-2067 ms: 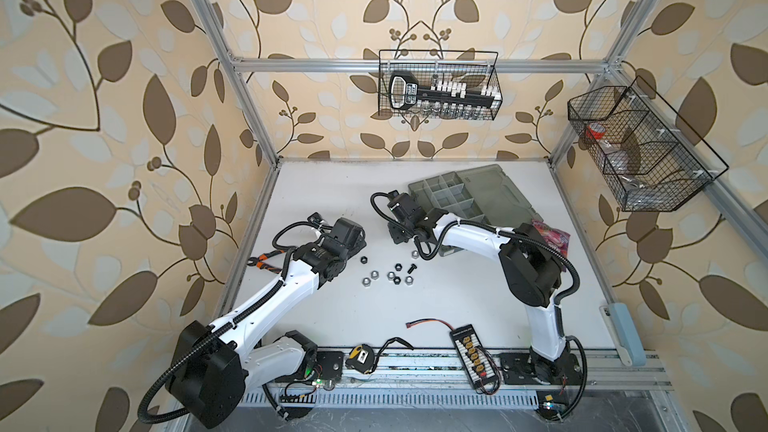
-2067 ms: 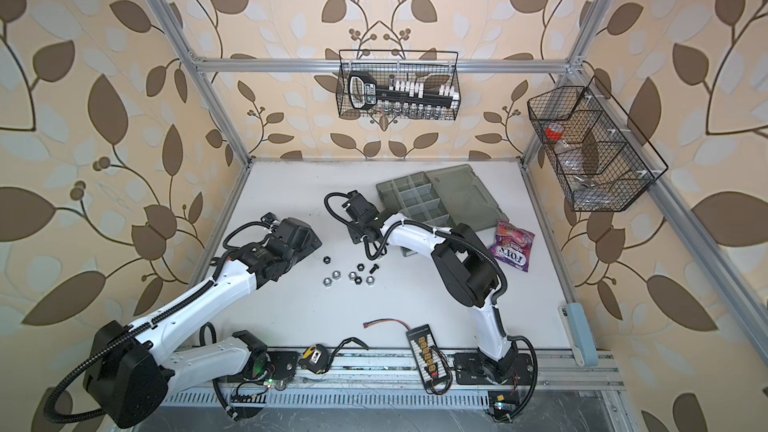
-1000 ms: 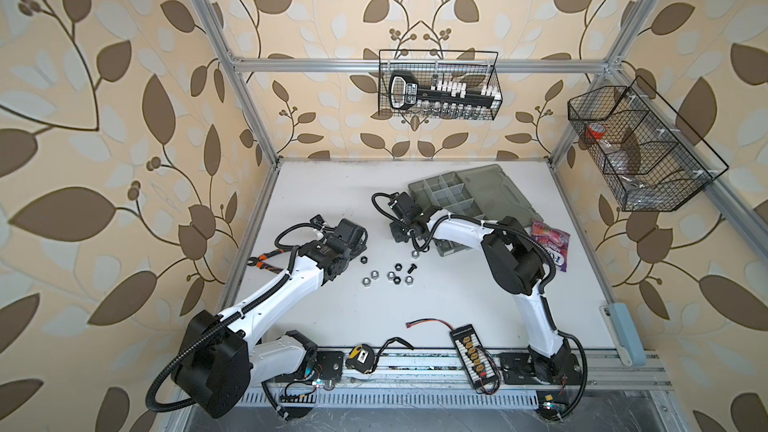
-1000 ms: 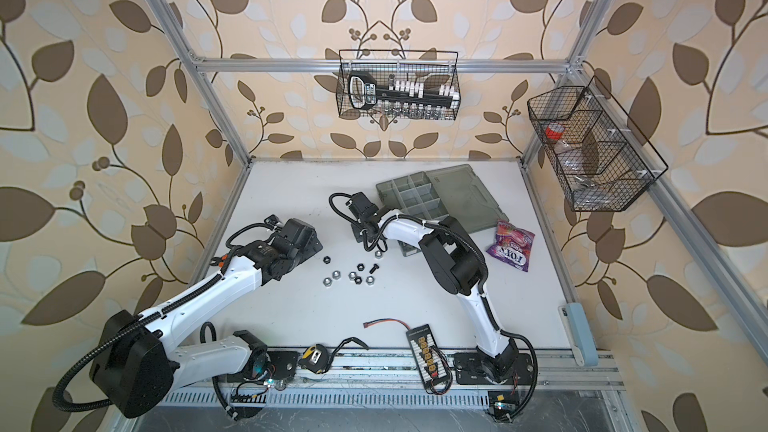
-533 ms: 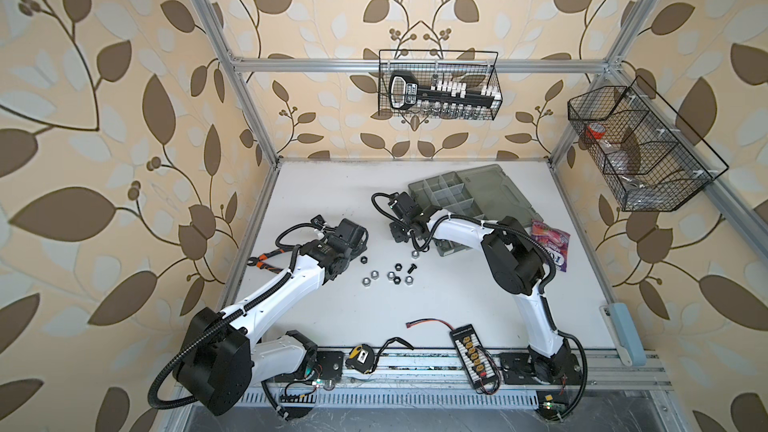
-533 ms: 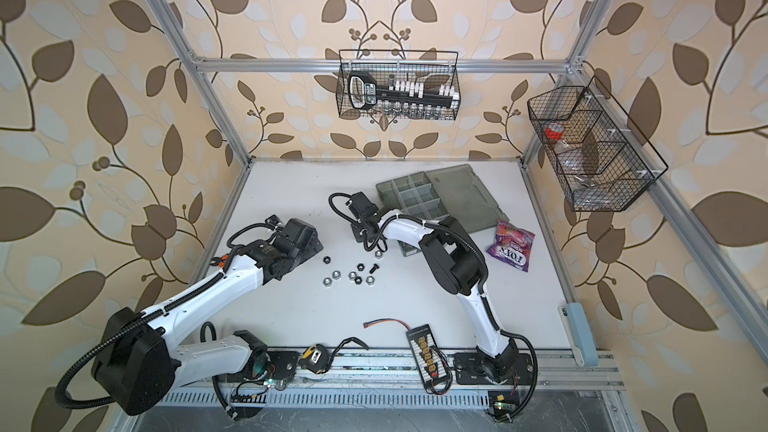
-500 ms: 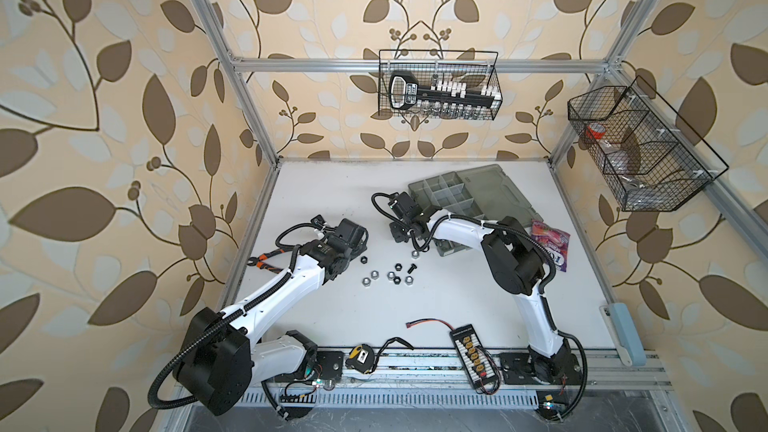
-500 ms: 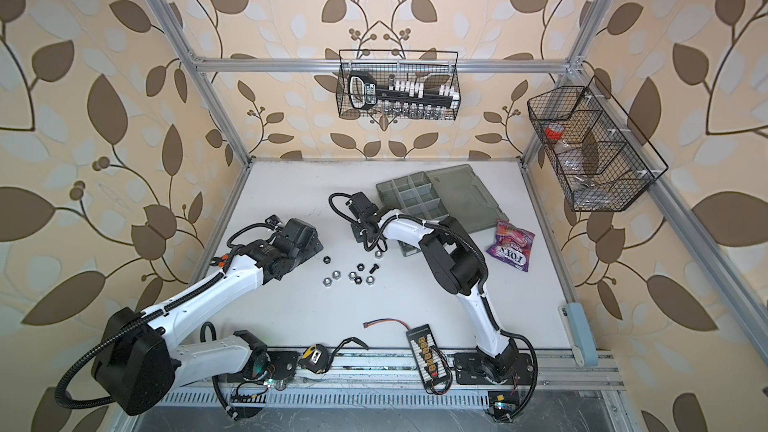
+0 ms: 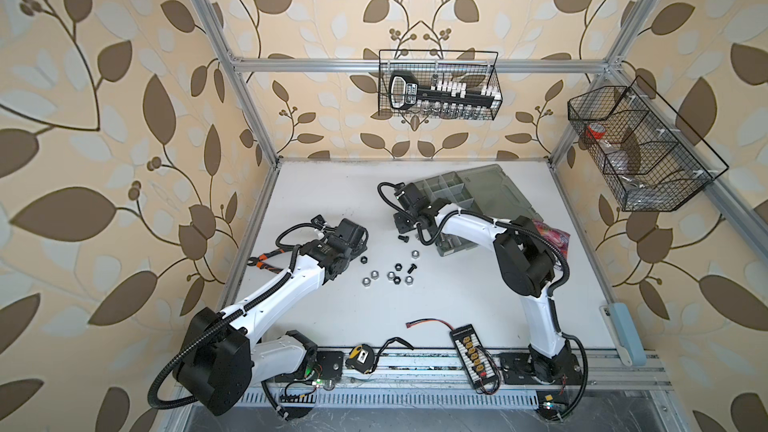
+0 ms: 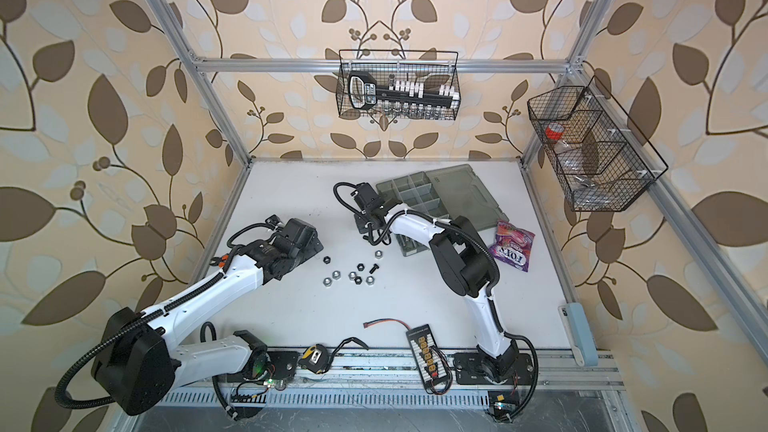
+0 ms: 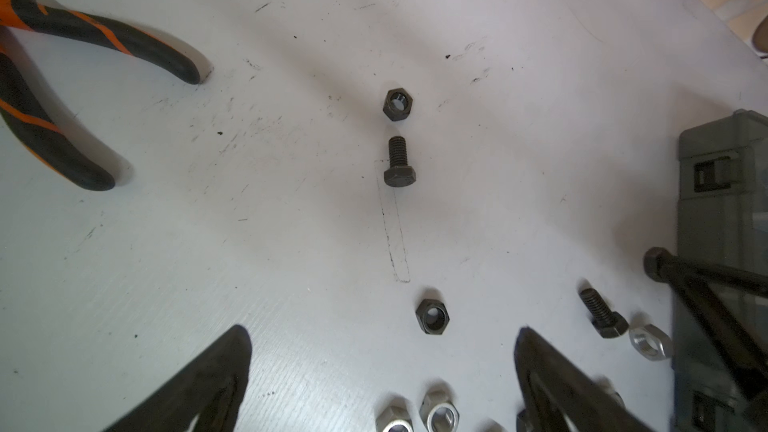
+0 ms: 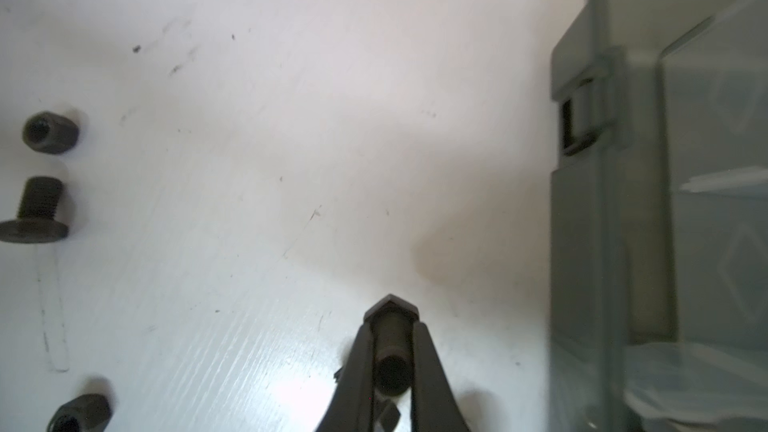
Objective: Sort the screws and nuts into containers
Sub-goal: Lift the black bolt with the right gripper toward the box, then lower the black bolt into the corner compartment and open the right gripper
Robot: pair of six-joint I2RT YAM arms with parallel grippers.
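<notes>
Over the last couple of seconds the right arm has swung its elbow a touch toward the middle. That bared more of the candy bag, and the right hand has pinched closed. The left arm has hardly stirred.

Both top views give me the white desk. The grey case lies open at its back right, with its compartments on the side toward the middle. The right arm crosses the nearest ones, so I cannot tell what lies in them.

Of the pliers the top views show only a scrap behind the left arm, while the left wrist view shows both handles plainly.

The left hand hovers over the desk with its fingers spread wide and nothing between them.

Both wrist views show me the grip. A black screw is pinched by its shaft, its hex head poking past the fingertips. It is beside the case's outer wall and in no compartment. In both top views the hand itself hides it. I cannot tell whether it is clear of the desk.

Three loose screws lie on the desk, one of them just beside a silver nut. The remaining nuts, black and silver, lie scattered between the two hands.
</notes>
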